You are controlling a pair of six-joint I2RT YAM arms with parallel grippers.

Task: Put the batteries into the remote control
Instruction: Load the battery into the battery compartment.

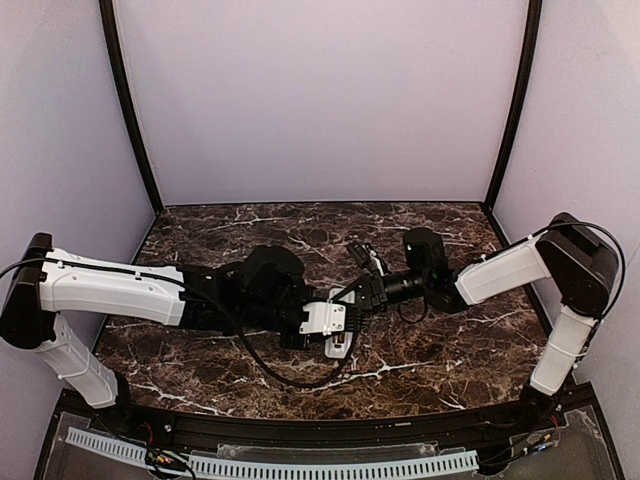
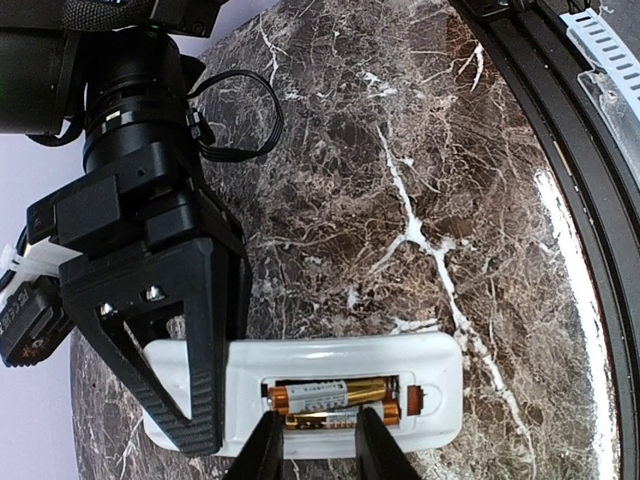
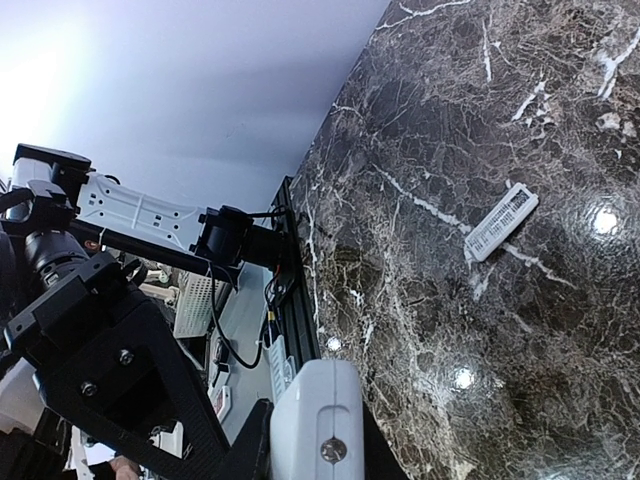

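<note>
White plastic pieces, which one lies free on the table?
The small ribbed piece, lying alone and untouched; the remote control sits in the right gripper.

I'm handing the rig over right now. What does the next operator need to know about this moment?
Right claw: shut on one end of the remote control.
Left claw: fingers apart at the open battery recess, gripping nothing visible.
Done: two batteries lie in the recess; whether they are fully seated is unclear.
A flat white ribbed piece, probably the cover, lies apart on the table.
Left: check seating, then fit the cover.
</note>
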